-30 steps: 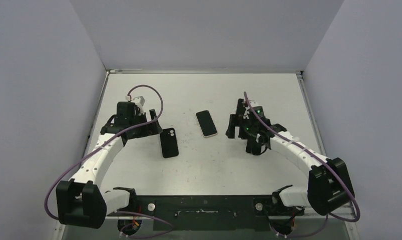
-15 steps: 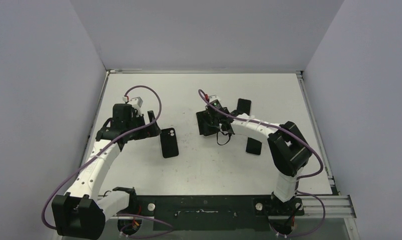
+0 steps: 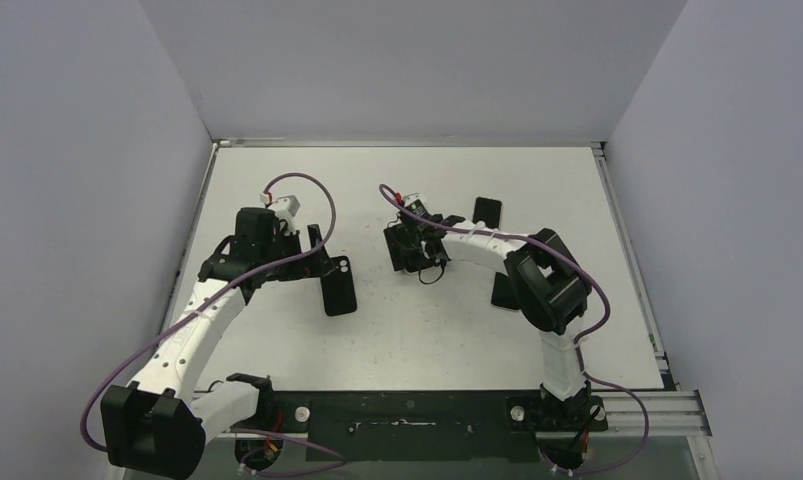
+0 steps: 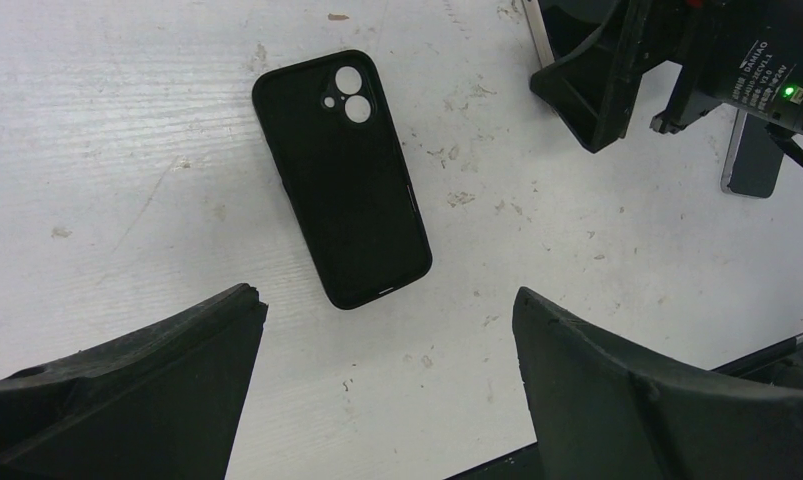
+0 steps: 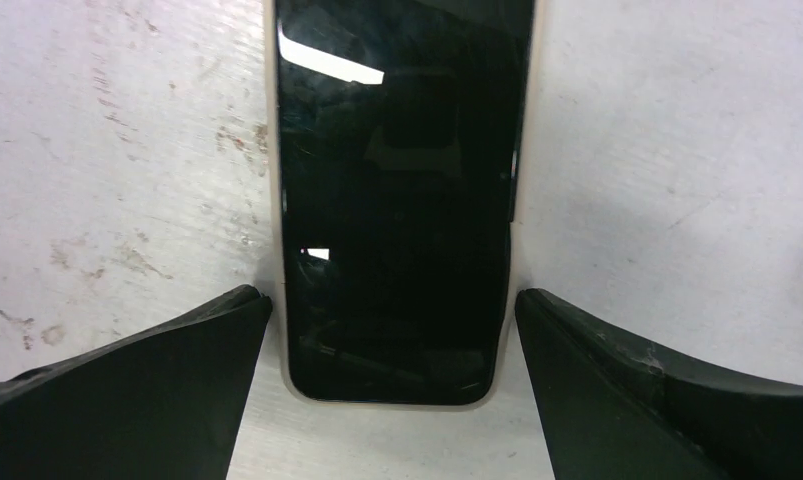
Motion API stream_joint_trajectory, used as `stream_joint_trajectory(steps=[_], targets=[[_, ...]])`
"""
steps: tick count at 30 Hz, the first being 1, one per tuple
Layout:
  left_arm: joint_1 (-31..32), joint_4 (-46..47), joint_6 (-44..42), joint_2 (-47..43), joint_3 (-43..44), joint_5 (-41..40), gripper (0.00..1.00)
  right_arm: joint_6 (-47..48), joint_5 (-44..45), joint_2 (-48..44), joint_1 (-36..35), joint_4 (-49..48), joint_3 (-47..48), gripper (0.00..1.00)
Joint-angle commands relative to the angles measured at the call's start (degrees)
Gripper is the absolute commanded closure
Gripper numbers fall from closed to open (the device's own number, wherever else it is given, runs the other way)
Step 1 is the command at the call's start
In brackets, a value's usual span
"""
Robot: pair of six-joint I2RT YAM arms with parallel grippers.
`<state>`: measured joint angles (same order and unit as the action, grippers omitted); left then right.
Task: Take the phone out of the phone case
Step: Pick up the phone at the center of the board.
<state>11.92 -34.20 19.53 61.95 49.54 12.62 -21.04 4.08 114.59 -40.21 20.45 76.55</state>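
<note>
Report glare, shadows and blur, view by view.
Right wrist: white glare patches on the glossy phone screen. Left wrist: sharp, evenly lit, the matte phone case shows no glare. Top external: diffuse light, only faint shadows on the table.

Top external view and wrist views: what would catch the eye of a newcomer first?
The black phone case lies flat on the white table, inner side up, just ahead of the open left gripper. Nearer the middle, the right gripper hangs open over the phone, which lies screen up between its fingers.
</note>
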Motion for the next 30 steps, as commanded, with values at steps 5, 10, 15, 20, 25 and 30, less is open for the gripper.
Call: stream_joint_trajectory(steps=[5, 10, 15, 20, 25, 30], targets=[[0.8, 2.5, 0.1, 0.6, 1.1, 1.1, 0.08, 3.8, -0.8, 4.2, 0.2, -1.2, 3.4, 0.04], [0.7, 2.5, -0.3, 1.1, 1.8, 2.0, 0.08, 7.6, -4.5, 4.2, 2.5, -1.4, 1.9, 0.21], [0.7, 3.2, 0.2, 1.6, 3.0, 3.2, 0.08, 14.4, -10.3, 0.5, 4.1, -0.9, 0.0, 0.56], [0.6, 4.9, 1.8, 2.5, 3.7, 5.3, 0.08, 20.4, -15.0, -7.4, 3.2, -1.5, -4.0, 0.78], [0.3, 5.5, 1.8, 5.1, 6.0, 8.0, 0.09, 28.4, -18.0, -17.7, 1.6, -3.3, -9.4, 0.85], [-0.1, 5.6, 0.4, 8.5, 9.5, 12.4, 0.09, 38.6, -21.5, -27.7, -1.0, -3.2, -13.0, 0.89]])
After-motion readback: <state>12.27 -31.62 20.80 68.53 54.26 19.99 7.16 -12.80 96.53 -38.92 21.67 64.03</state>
